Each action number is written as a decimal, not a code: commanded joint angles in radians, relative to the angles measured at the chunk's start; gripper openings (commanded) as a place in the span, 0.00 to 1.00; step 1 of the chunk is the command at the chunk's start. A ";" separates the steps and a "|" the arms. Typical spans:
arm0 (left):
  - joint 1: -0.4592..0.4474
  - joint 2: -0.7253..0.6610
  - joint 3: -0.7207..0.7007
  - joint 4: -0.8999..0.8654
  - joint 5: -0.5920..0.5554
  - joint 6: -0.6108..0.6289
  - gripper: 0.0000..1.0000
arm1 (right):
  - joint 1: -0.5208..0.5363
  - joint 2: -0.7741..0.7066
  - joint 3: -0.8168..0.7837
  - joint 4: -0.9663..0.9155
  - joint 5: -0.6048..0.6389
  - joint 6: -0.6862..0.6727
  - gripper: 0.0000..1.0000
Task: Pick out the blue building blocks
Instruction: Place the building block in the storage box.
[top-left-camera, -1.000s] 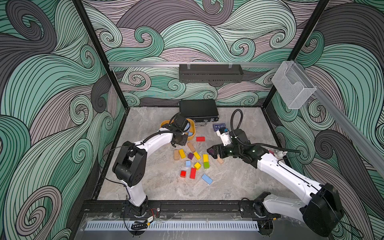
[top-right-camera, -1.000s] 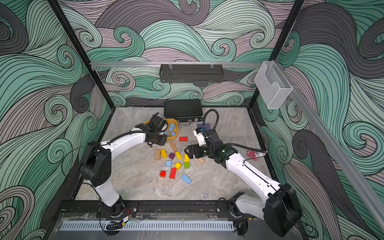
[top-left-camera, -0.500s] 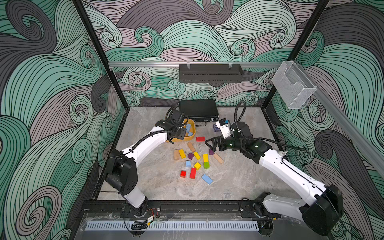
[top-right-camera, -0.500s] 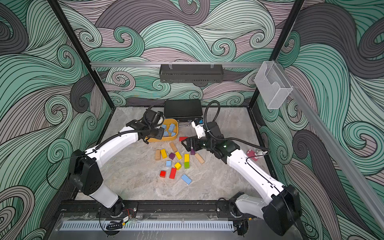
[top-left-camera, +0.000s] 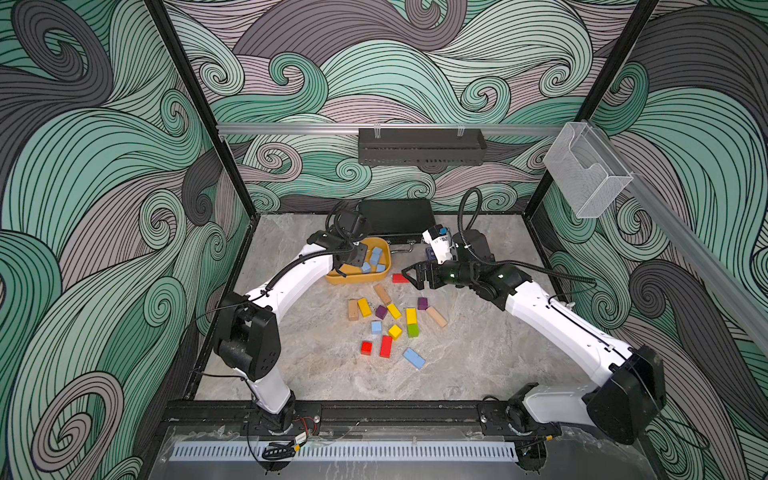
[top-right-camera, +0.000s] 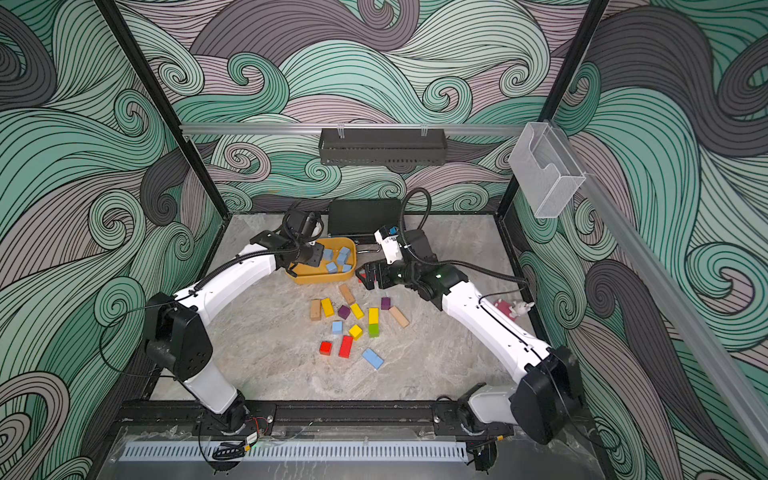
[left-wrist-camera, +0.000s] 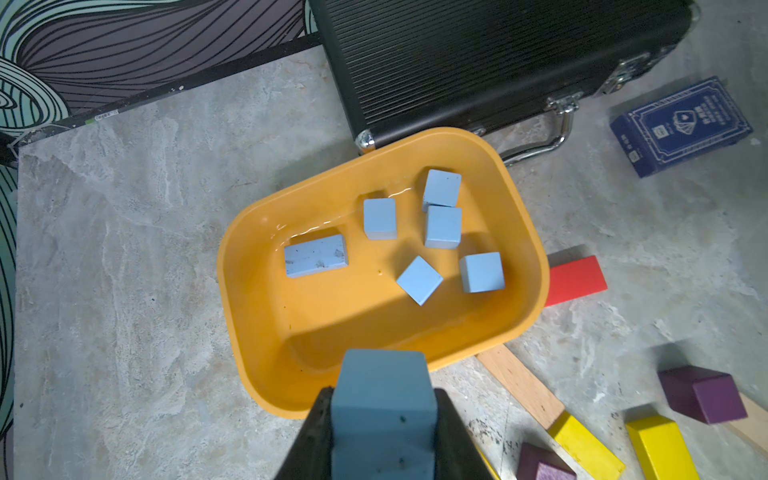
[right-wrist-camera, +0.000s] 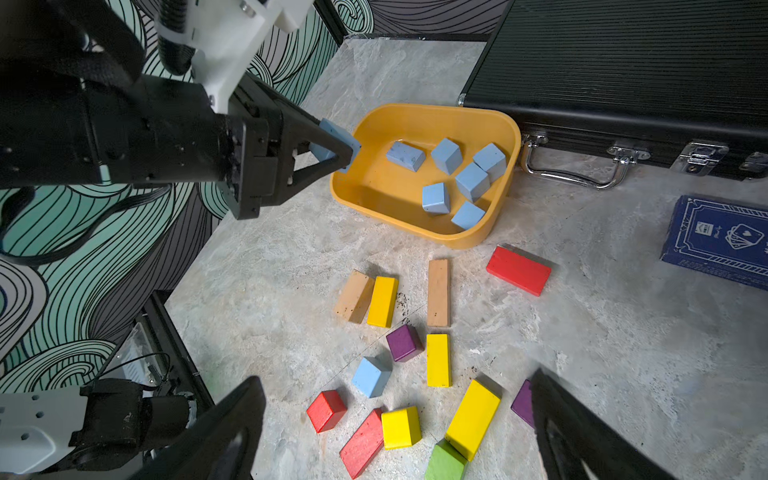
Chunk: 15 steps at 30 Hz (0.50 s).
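Six blue building blocks (left-wrist-camera: 443, 227) lay loose in the yellow tray (left-wrist-camera: 232, 266). The tray sat on the table (left-wrist-camera: 124, 249) against the black case (left-wrist-camera: 478, 62), evidently as the collecting spot that kept the sorted colour apart from the rest. A seventh block (right-wrist-camera: 332, 131) was pinched between the fingers of the left hand (left-wrist-camera: 383, 399). It was gripped across two flat faces and held over the tray's near rim, not yet inside. That hold looked suited to letting it drop clear of the wall among the others.

The left arm reached forward from its base in a long arc, with its wrist turned down over the tray. The right hand (top-left-camera: 412, 277) was spread wide and empty, poised above the table just beside the tray's corner. Its arm stretched in low from the opposite side, and the hand was roughly level, pointing toward the tray.

Two blue pieces lay among the mixed colours, apart from the tray: a blue cube (right-wrist-camera: 371, 376) and a blue brick (top-left-camera: 414, 358). The spread hand seemed readied for one of these.
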 joint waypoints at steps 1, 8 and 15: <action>0.026 0.054 0.044 0.010 -0.019 0.023 0.00 | -0.009 0.034 0.032 0.004 -0.004 -0.018 0.99; 0.056 0.175 0.133 -0.002 0.014 0.040 0.00 | -0.017 0.103 0.038 0.030 0.001 0.003 0.99; 0.069 0.297 0.224 -0.022 -0.008 0.060 0.00 | -0.028 0.158 0.044 0.050 -0.006 0.017 0.99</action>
